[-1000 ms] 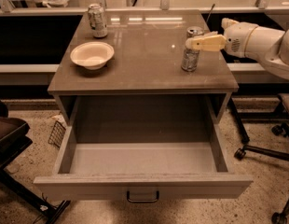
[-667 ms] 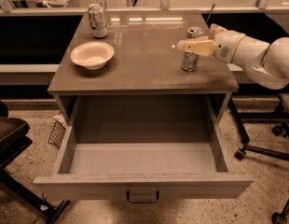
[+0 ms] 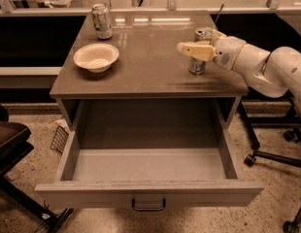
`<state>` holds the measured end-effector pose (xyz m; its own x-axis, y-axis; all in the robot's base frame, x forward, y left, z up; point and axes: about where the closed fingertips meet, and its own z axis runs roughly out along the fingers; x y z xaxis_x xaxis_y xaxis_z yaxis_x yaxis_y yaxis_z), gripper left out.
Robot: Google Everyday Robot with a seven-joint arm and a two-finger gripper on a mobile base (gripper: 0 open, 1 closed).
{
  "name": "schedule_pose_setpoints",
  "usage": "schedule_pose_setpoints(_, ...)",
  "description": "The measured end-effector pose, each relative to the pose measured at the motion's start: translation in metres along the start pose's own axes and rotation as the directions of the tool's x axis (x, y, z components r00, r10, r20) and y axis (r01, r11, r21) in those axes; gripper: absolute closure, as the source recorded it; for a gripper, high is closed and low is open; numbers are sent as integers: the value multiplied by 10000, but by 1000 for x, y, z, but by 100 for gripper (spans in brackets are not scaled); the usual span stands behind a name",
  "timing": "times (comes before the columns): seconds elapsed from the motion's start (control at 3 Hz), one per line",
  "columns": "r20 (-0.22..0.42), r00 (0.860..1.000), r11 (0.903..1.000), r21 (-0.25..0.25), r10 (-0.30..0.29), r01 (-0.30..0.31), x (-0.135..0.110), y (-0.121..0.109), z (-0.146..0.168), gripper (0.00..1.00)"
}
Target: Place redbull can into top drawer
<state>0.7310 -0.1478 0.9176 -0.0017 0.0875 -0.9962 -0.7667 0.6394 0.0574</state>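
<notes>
The redbull can (image 3: pixel 197 66), tall, slim and silvery, stands upright on the right side of the table top (image 3: pixel 150 57). My gripper (image 3: pixel 195 41) reaches in from the right at the can's upper half. One yellowish finger (image 3: pixel 193 49) crosses the can's near side and the other sits behind it by the top. The jaws look open around the can, which rests on the table. The top drawer (image 3: pixel 148 166) is pulled fully out below the table and is empty, with its dark handle (image 3: pixel 148 205) at the front centre.
A shorter mottled can (image 3: pixel 102 21) stands at the table's back left. A white bowl (image 3: pixel 95 57) sits in front of it. A dark chair (image 3: pixel 9 144) is at the left, and office chair legs (image 3: pixel 272 159) are on the floor at the right.
My gripper has moved left from beside the can, so its fingers now straddle it. The can, bowl and drawer have not moved.
</notes>
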Motion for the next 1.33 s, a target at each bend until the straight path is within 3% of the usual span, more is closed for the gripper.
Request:
schedule_pose_setpoints(0.33,28,10000,10000,-85,-27,27,0,3,4,49)
schedule_pose_setpoints(1.0,35,10000,9999,-170,-22,23,0,7,8,95)
schedule_pose_setpoints(1.33,203,9994,9982,-518,-288,298,-22,17,13,100)
